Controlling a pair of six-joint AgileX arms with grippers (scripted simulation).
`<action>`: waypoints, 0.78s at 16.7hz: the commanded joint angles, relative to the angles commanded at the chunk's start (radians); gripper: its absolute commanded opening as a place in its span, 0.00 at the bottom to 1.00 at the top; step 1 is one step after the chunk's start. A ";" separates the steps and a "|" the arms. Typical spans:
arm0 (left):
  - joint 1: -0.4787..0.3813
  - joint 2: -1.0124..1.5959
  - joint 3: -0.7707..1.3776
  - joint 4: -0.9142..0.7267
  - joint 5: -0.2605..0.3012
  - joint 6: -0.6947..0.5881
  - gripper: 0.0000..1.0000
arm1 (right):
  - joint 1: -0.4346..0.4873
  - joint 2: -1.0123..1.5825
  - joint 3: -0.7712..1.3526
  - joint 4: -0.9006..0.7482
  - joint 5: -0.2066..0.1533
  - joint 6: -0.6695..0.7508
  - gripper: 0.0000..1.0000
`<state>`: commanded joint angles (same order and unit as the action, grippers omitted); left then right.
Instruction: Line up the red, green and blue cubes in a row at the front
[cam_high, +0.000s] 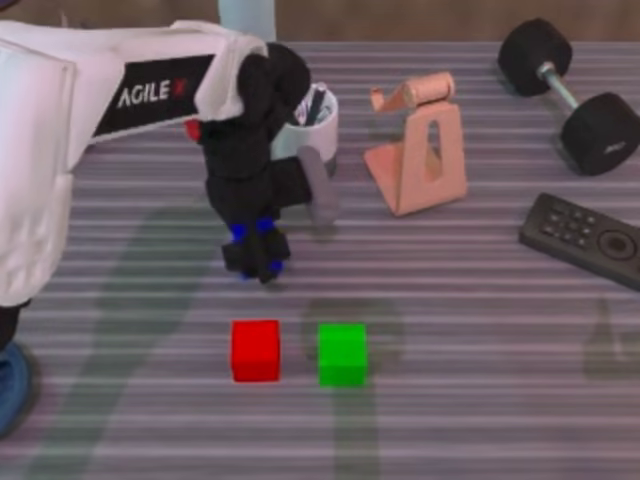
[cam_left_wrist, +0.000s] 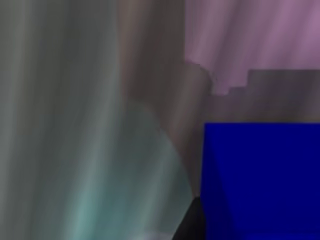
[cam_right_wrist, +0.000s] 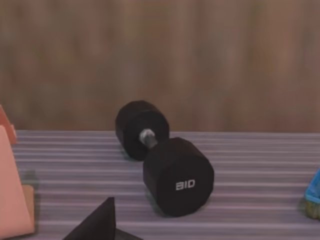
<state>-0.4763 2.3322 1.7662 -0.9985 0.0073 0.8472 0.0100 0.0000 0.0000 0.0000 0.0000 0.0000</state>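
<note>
Left claw (cam_high: 257, 258): hung over the table's middle-left, behind the red cube, its black fingers clamped on the blue cube.
Blue cube (cam_left_wrist: 262, 180): held between the left claw's fingers; in the top view only slivers of blue showed at the fingertips, while the left wrist view showed one broad blue face close up.
Red cube (cam_high: 256, 350): rested on the table toward the front, in front of the left claw and apart from it.
Green cube (cam_high: 342, 354): sat just right of the red cube, a narrow gap between them, both at about the same depth.
Right claw: out of sight in the top view, only a black fingertip showing at the bottom edge of the right wrist view; I cannot tell how its fingers stood.
White cup (cam_high: 318, 128): stood behind the left claw, partly hidden by the arm.
Pink phone stand (cam_high: 420, 150): stood right of the cup, toward the back.
Dumbbell (cam_high: 570, 95): lay at the back right, black with a metal bar.
Remote control (cam_high: 585, 238): lay at the right edge, in front of the dumbbell.
Table (cam_high: 480, 400): covered in grey-violet stripes.
</note>
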 joint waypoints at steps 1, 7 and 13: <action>0.003 -0.007 0.020 -0.024 -0.001 -0.001 0.00 | 0.000 0.000 0.000 0.000 0.000 0.000 1.00; 0.017 -0.063 0.148 -0.215 0.000 -0.002 0.00 | 0.000 0.000 0.000 0.000 0.000 0.000 1.00; -0.004 -0.057 0.158 -0.221 -0.001 -0.007 0.00 | 0.000 0.000 0.000 0.000 0.000 0.000 1.00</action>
<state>-0.4799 2.2748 1.9239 -1.2191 0.0064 0.8403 0.0100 0.0000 0.0000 0.0000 0.0000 0.0000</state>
